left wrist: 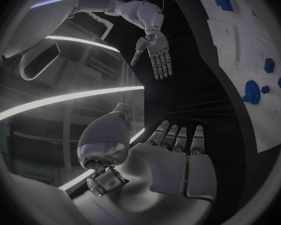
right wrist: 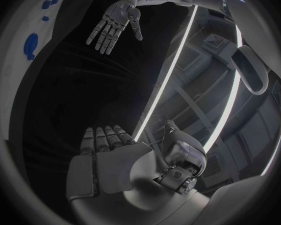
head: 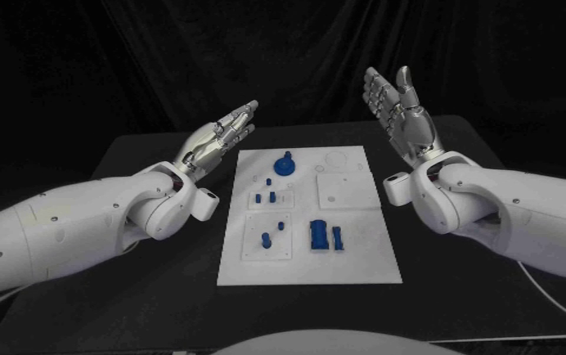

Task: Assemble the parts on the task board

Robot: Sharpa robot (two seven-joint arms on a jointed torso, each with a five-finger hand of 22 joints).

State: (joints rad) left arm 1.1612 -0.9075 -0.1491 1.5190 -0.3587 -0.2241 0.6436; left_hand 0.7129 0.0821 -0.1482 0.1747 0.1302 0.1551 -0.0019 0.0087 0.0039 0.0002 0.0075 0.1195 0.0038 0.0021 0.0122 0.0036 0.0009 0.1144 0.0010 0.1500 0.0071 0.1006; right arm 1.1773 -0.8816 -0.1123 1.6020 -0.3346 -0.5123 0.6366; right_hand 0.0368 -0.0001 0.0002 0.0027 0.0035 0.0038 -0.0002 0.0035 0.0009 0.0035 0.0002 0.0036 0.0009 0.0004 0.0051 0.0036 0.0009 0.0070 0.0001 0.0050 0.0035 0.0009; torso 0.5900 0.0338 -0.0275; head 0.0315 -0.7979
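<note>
From the head view you look down from above onto the black table [head: 141, 146], with the task board [head: 354, 249] in the lower middle of the frame. Your left wrist view sits close behind the left hand [left wrist: 172, 155], low centre, facing across the table; the board curves down its right edge. Your right wrist view sits close behind the right hand [right wrist: 109, 155]; the board shows upper left. Each wrist view shares the opposite hand and the board.
</note>
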